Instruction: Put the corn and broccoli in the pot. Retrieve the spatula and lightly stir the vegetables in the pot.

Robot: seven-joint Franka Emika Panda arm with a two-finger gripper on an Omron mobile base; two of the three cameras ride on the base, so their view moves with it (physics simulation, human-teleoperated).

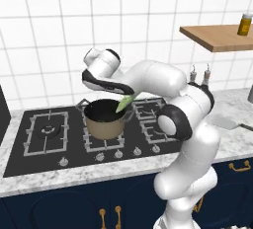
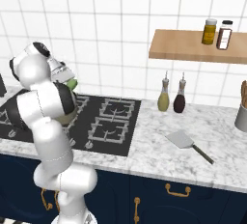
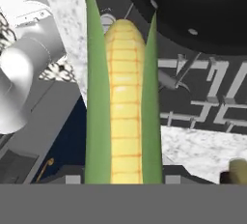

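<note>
The tan pot (image 1: 105,124) with a dark inside stands on the middle burner of the black stove. My gripper (image 1: 129,95) hovers over the pot's right rim, shut on the corn (image 1: 124,103), whose green tip slants down toward the pot's opening. In the hand view the yellow cob in its green husk (image 3: 124,107) runs up from between my fingers, with the pot's dark interior (image 3: 193,10) beyond its tip. The spatula (image 2: 182,140) lies flat on the marble counter right of the stove, also seen as a grey blade (image 1: 225,122). The broccoli is out of view.
The stove (image 1: 47,139) has raised grates and front knobs. Two bottles (image 2: 171,97) stand against the tiled wall. A wooden shelf (image 2: 193,49) holds jars above the counter. A grey utensil holder (image 2: 241,117) is at the far right.
</note>
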